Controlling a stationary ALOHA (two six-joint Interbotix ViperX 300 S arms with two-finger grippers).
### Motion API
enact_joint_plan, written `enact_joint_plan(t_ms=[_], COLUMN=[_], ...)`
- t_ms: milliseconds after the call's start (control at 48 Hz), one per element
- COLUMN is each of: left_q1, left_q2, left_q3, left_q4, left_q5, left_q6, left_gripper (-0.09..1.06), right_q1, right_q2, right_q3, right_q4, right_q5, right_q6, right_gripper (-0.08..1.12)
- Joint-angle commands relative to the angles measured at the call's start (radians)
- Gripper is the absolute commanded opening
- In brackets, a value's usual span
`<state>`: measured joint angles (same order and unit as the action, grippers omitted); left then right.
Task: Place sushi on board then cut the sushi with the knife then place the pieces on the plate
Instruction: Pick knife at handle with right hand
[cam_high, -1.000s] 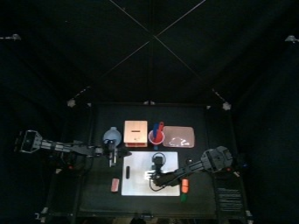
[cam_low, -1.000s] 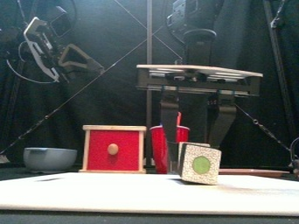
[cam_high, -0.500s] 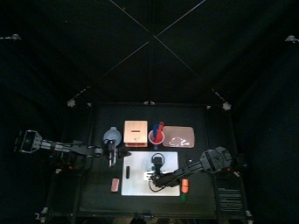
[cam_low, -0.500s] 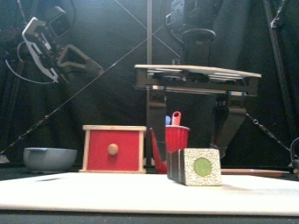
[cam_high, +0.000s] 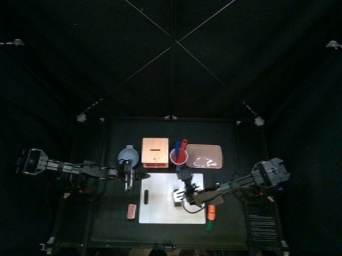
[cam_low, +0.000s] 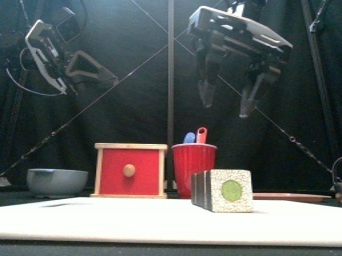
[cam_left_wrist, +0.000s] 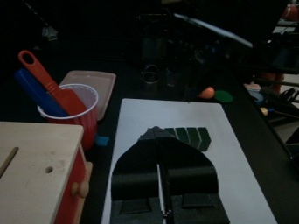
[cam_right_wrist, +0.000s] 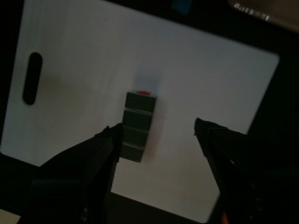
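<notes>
sushi: toy sushi roll of dark green blocks (cam_low: 225, 190) lay on the white cutting board (cam_low: 120, 222), blocks together in a row (a round green-centred end faced the front).
right gripper: right gripper (cam_low: 226, 108) hung high over the roll, touching nothing, jaws spread wide and empty.
left gripper: left gripper (cam_left_wrist: 162, 164) hovered at the board's left end, jaws pressed together on nothing.
knives: blue toy knife (cam_left_wrist: 33, 89) and red toy knife (cam_left_wrist: 41, 72) stood in the red cup (cam_low: 195, 168), behind the board.
plate: flat pink tray (cam_left_wrist: 98, 83) lay just beside the cup, on its right.
box: pale wooden box with a red drawer front (cam_low: 131, 170) stood just left of the cup.
bowl: blue-grey bowl (cam_low: 56, 181) sat further left, apart from the board.
</notes>
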<state>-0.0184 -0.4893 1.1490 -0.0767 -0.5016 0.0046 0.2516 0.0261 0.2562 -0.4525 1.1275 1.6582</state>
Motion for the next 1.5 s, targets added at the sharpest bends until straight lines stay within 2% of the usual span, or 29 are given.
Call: enact_joint_plan(t_ms=[21, 229, 417, 583, 750, 854, 1042, 1375, 1500], left_q1=[-0.002, -0.002, 0.006, 0.006, 0.008, 0.009, 0.012, 0.025, 0.025], left_q2=[-0.002, -0.002, -0.002, -0.002, -0.002, -0.002, -0.002, -0.002, -0.002], left_q3=[-0.012, -0.015, -0.018, -0.02, -0.021, -0.021, -0.021, -0.021, -0.02], left_q4=[-0.002, -0.002, -0.003, -0.023, -0.06, -0.081, -0.086, -0.086, -0.086], left_q5=[-0.005, -0.005, -0.006, -0.006, -0.005, -0.006, -0.011, -0.015, -0.012], left_q6=[-0.002, -0.002, -0.003, -0.003, -0.003, -0.003, 0.002, -0.002, -0.002], left_gripper=[-0.03, -0.03, -0.03, -0.03, -0.03, -0.03, -0.03, -0.03, -0.03], right_q1=[-0.074, -0.256, -0.471, -0.647, -0.801, -0.884, -0.986, -1.037, -1.032], right_q2=[-0.132, -0.276, -0.37, -0.382, -0.357, -0.324, -0.199, 0.071, 0.138], right_q3=[0.014, 0.064, 0.094, 0.074, 0.031, -0.012, -0.14, -0.414, -0.466], right_q4=[0.003, 0.071, 0.218, 0.373, 0.561, 0.663, 0.793, 0.864, 0.893], right_q5=[-0.015, -0.103, -0.172, -0.175, -0.17, -0.153, -0.018, 0.236, 0.272], right_q6=[-0.126, -0.451, -0.788, -1.127, -1.434, -1.611, -1.862, -2.08, -2.112], right_gripper=[0.95, 0.95, 0.95, 0.95, 0.95, 0.95, 0.95, 0.95, 0.95])
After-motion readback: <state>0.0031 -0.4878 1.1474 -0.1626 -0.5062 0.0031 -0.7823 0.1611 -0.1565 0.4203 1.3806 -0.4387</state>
